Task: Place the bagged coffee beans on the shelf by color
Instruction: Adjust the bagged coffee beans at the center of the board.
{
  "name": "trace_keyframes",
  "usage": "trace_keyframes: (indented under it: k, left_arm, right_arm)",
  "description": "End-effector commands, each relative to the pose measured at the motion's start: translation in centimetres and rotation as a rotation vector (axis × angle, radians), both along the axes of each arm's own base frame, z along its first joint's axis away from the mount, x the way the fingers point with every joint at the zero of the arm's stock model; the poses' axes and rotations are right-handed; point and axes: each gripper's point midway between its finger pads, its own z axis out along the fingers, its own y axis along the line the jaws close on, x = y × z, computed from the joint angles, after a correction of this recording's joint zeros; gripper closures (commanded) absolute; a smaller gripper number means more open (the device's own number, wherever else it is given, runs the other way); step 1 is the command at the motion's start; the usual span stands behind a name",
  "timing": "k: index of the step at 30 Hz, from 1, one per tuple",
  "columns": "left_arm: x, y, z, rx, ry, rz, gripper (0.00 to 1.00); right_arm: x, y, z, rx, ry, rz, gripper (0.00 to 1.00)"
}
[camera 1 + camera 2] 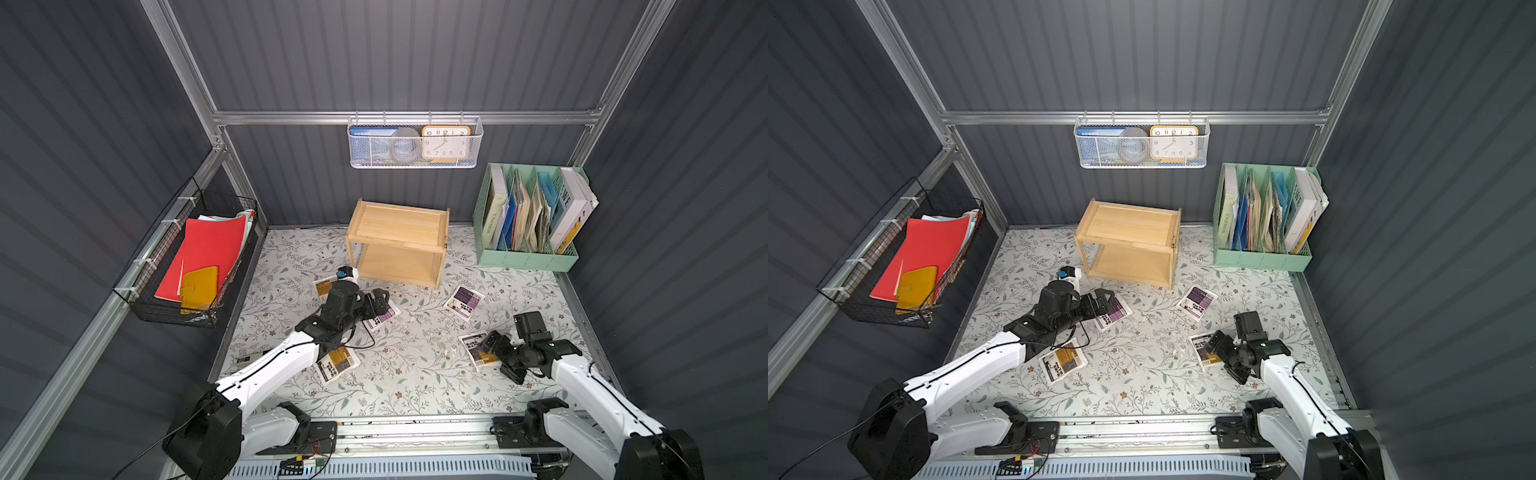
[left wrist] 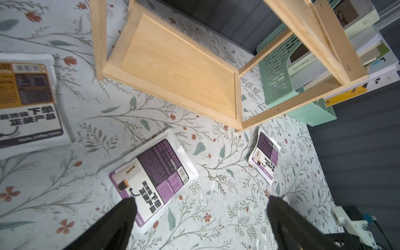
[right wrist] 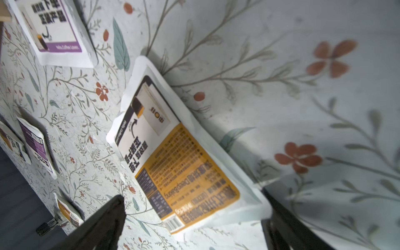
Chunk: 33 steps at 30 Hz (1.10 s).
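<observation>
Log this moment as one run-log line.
left gripper: open, over purple-label pouch | right gripper: open, over yellow-label pouch | shelf: holds no pouch yet

You get shelf (image 1: pixel 398 241) at 12 o'clock on table (image 1: pixel 415 374), file organizer (image 1: pixel 528 257) at 2 o'clock, 5 pouches (image 1: pixel 464 302) flat before shelf.
</observation>
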Motion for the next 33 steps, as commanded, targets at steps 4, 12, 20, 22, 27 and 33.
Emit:
trace_keyframes:
  k: [4,12,20,22,27,33]
  left_arm:
    - [0.3,-1.7,0.2,-0.018,-0.011,0.004,0.00]
    - [0.3,-2.6,-0.2,-0.014,0.000,0.001,0.00]
    - [0.2,-2.8,-0.4,-0.009,0.002,-0.003,0.00]
    - [0.2,-2.9,-0.5,-0.008,0.002,-0.006,0.00]
    - [0.2,-3.0,-0.7,-0.006,0.004,-0.007,0.00]
    - [0.0,-3.1,-0.9,-0.001,0.005,-0.019,0.00]
  right_arm:
    - [2.2,5.3,0.4,0.003,-0.052,0.101,0.02]
    - [3.3,9.0,2.3,-0.059,-0.074,0.216,0.01]
    - [3.9,4.0,2.3,-0.127,-0.120,0.094,0.01]
    - [3.9,2.9,1.8,-0.141,-0.106,0.070,0.01]
    - [4.6,2.0,0.7,-0.173,-0.091,0.061,0.01]
    - [6.5,2.7,-0.3,-0.198,-0.049,0.125,0.01]
